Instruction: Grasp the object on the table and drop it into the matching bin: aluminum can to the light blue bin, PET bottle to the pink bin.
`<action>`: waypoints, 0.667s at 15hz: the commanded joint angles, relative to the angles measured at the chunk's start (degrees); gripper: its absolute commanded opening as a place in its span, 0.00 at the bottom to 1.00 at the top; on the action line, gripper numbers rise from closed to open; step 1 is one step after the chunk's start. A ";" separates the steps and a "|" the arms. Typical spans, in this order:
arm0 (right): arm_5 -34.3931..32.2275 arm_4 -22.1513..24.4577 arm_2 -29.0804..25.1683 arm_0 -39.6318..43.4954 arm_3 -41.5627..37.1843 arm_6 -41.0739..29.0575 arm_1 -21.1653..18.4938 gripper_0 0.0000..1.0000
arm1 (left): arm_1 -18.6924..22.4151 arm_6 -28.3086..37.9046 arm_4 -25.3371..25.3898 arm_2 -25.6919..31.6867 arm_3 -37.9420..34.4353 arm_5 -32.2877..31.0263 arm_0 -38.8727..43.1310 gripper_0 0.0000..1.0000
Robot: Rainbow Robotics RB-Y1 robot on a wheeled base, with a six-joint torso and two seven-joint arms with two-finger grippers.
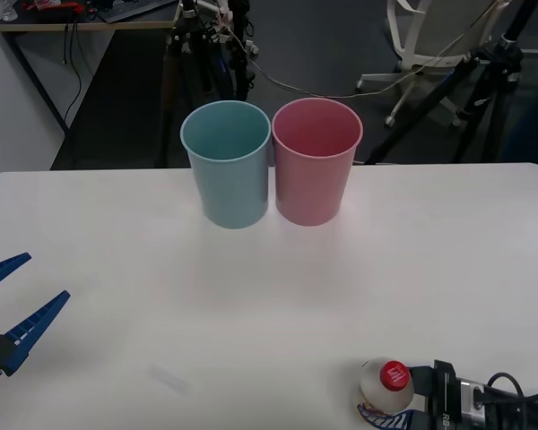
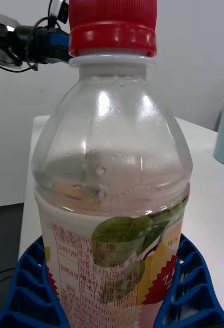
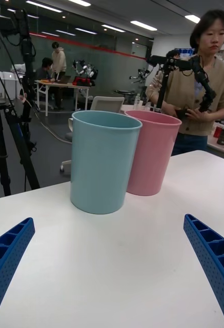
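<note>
The PET bottle point(image 2: 112, 169) is held upright just off the worktop point(image 1: 251, 305), set between the right gripper's point(image 2: 112, 302) blue ribbed jaws, which are clamped on its labelled lower body from both sides. Its red cap point(image 2: 113, 25) rises well above the jaws, and the clear shoulder above the label is free of them.

The step in hand looks like lifting the gripped bottle. To do it well, I would keep the squeeze low on the label where the wall is stiffest, raise the bottle straight up without tilting it, and carry it high enough that its base passes over the rim before the jaws part above the pink bin point(image 1: 316, 161). That bin lies toward the far edge, well away from the right jaws, touching or nearly touching the light blue bin point(image 1: 227, 163); a release too far toward the blue side would drop the bottle in the wrong one.

The right arm reaches in low from the right side of the worktop, its wrist roughly level, jaws pointing left. The left gripper point(image 1: 9, 309) hovers idle over the near left of the worktop, its jaws spread wide apart with both bins far in front of them.
</note>
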 commanded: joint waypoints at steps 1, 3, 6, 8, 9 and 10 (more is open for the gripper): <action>7.39 -5.34 -1.75 5.35 -9.20 -1.29 -5.14 0.00 | 0.00 0.00 0.00 0.00 0.00 0.00 0.00 1.00; 12.84 -8.60 -5.71 10.27 -16.32 -5.25 -7.51 0.00 | 0.00 0.00 0.00 0.00 0.00 0.00 0.00 1.00; 17.32 -10.97 -12.13 14.58 -21.94 -11.66 -7.69 0.00 | 0.00 0.00 0.00 0.00 0.00 0.00 0.00 1.00; 22.42 -13.34 -16.26 17.57 -27.30 -15.53 -7.51 0.00 | 0.00 0.00 0.00 0.00 0.00 0.00 0.00 1.00; 25.23 -14.49 -17.93 18.80 -30.12 -16.85 -7.51 0.00 | 0.00 0.00 0.00 0.00 0.00 0.00 0.00 1.00; 28.57 -15.36 -20.04 20.64 -33.72 -18.43 -7.51 0.00 | 0.00 0.00 0.00 0.00 0.00 0.00 0.00 1.00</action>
